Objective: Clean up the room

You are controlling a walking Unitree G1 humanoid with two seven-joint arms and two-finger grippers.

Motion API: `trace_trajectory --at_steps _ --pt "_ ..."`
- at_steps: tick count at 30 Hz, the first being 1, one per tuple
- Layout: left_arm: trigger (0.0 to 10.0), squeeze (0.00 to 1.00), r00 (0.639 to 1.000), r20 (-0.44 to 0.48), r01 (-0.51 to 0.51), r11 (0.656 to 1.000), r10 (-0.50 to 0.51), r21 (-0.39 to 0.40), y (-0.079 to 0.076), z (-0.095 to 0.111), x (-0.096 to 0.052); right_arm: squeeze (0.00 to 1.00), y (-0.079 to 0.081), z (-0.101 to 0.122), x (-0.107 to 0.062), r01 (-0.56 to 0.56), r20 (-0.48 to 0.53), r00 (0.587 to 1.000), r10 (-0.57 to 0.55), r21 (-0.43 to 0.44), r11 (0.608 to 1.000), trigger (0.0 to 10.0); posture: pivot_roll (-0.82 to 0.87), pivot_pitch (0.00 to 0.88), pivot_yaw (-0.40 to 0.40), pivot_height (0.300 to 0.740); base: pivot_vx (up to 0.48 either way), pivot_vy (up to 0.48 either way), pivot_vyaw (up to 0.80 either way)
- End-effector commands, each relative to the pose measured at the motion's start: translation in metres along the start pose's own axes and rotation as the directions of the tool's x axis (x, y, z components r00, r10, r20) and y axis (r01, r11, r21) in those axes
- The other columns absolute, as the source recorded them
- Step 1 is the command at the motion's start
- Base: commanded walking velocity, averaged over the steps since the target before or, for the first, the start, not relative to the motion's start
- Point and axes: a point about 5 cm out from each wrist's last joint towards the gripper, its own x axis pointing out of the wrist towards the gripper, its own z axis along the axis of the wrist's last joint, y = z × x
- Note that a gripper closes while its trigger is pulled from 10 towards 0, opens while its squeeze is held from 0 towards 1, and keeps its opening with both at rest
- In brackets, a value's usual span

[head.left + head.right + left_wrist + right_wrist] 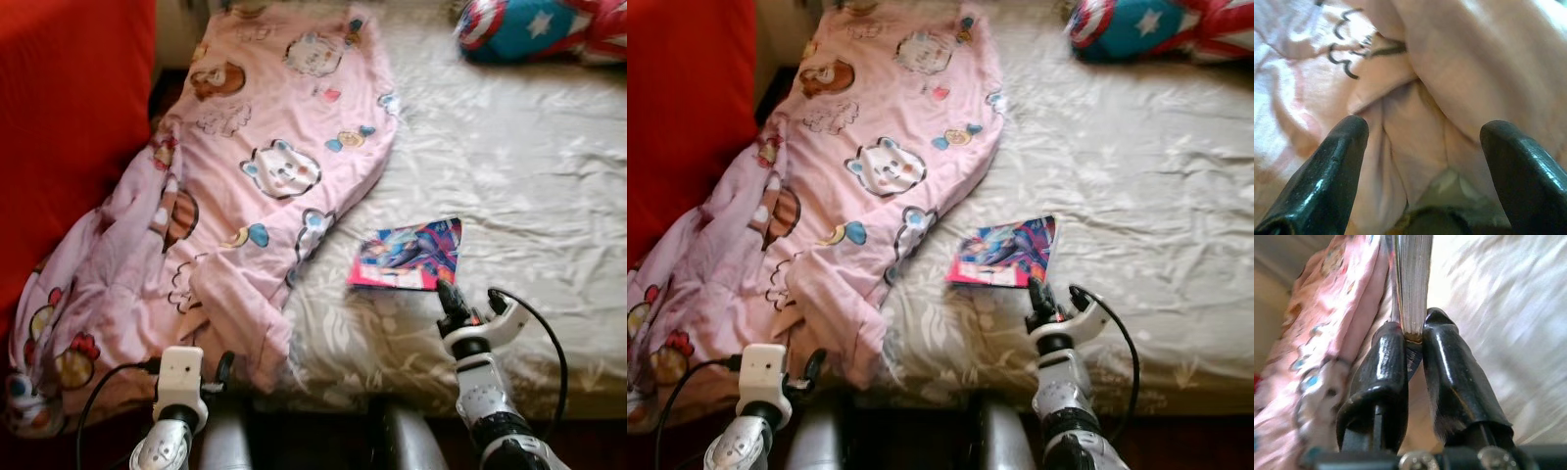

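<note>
Down at the near edge of the bed [549, 196], the right gripper [447, 291] has its two black fingers [1381, 367] pinched together on the bottom corner of a colourful book [409, 255], with the page edges squeezed between them in the right wrist view. That book lies flat on the pale sheet, just beside the pink cartoon blanket [265, 166] that's bunched along the left side and spilling over the edge.

The left gripper [1422, 147] sits low by that hanging blanket fold, fingers spread apart with nothing between them.

Biggest risk, probably: the grip is only on a thin corner, so lifting could let the book swing, slip out, or bend its cover.

Hard to tell what the book's title is, and the star-patterned cushion [519, 27] at the far end is cut off.
</note>
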Motion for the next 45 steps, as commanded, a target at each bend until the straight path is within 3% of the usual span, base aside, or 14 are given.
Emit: trace_trajectory --at_steps 1,3,4,5,6,9,14,27,45 --pt "10.0 0.00 0.999 -0.025 -0.029 0.999 0.028 -0.031 0.002 -0.009 -0.002 0.00 0.001 0.016 0.001 0.003 0.065 0.998 0.004 -0.098 0.995 10.0 0.10 0.011 -0.098 0.603 0.000 0.000 0.00" --pt "10.0 0.00 0.998 -0.038 -0.046 0.998 0.045 -0.050 0.003 -0.015 0.000 0.00 0.005 0.024 0.000 -0.005 0.098 0.995 0.022 -0.169 0.986 10.0 0.08 0.000 -0.100 0.603 0.000 0.000 0.00" --pt "10.0 0.00 0.997 -0.055 -0.058 0.996 0.055 -0.064 0.003 -0.020 0.002 0.00 0.008 0.024 -0.001 0.000 0.076 0.997 0.019 -0.245 0.969 10.0 0.07 0.000 -0.100 0.603 0.000 0.000 0.00" --pt "10.0 0.00 0.997 -0.055 -0.058 0.996 0.055 -0.064 0.003 -0.020 0.002 0.00 0.008 0.024 -0.001 0.000 0.076 0.997 0.019 -0.245 0.969 10.0 0.07 0.000 -0.100 0.603 0.000 0.000 0.00" --pt "10.0 0.00 0.996 -0.069 -0.060 0.996 0.056 -0.065 0.003 -0.023 0.003 0.00 0.011 0.023 -0.001 -0.015 0.060 0.998 0.036 -0.318 0.948 10.0 0.06 0.000 -0.099 0.603 0.000 0.000 0.00" --pt "10.0 0.00 0.994 -0.093 -0.059 0.996 0.053 -0.065 0.001 -0.030 0.006 0.00 0.018 0.019 -0.002 -0.060 0.045 0.995 0.084 -0.399 0.915 10.0 0.05 0.000 -0.101 0.608 0.000 0.000 0.00" --pt "10.0 0.00 0.986 -0.156 -0.072 0.995 0.060 -0.073 0.003 -0.044 0.008 0.00 0.020 0.008 -0.005 -0.034 0.016 0.999 0.045 -0.416 0.909 10.0 0.05 0.000 -0.098 0.643 0.000 0.000 0.00" --pt "10.0 0.00 0.956 -0.286 -0.077 0.997 0.066 -0.029 0.009 -0.074 -0.005 0.00 0.022 -0.010 -0.013 -0.040 -0.026 0.999 0.032 -0.425 0.905 10.0 0.04 0.000 -0.091 0.718 0.000 0.000 0.00" --pt "10.0 0.00 0.902 -0.429 -0.054 0.999 0.052 0.007 0.005 -0.097 -0.015 0.00 0.019 -0.009 -0.012 -0.005 -0.017 1.000 -0.002 -0.440 0.898 10.0 0.00 0.000 -0.090 0.718 0.000 0.000 0.00"
